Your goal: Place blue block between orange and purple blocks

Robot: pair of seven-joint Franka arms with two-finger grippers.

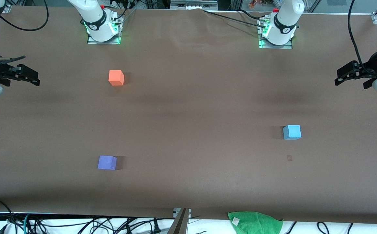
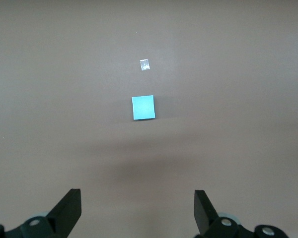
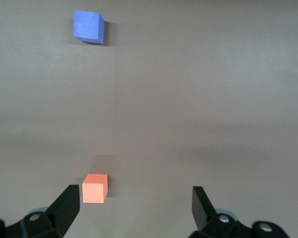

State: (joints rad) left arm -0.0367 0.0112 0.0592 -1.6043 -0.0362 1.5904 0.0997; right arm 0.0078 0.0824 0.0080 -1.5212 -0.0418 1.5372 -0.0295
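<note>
Blue block (image 1: 292, 132) sat alone on the brown table (image 1: 188, 107), at the right of the front frame, toward the left arm's end. A cube, so no long axis to line up with.

Orange block (image 1: 116, 77) and purple block (image 1: 107, 162) lay well apart from it toward the right arm's end, orange farther from the front camera, purple nearer, bare tabletop between them.

Left gripper (image 1: 349, 76) hung at the frame's right edge, fingers spread, holding nothing; its wrist view showed the blue block straight ahead, centred between the fingers. Judged the nearer arm for the pick.

Right gripper (image 1: 26, 76) waited at the left edge, fingers spread, empty.
</note>
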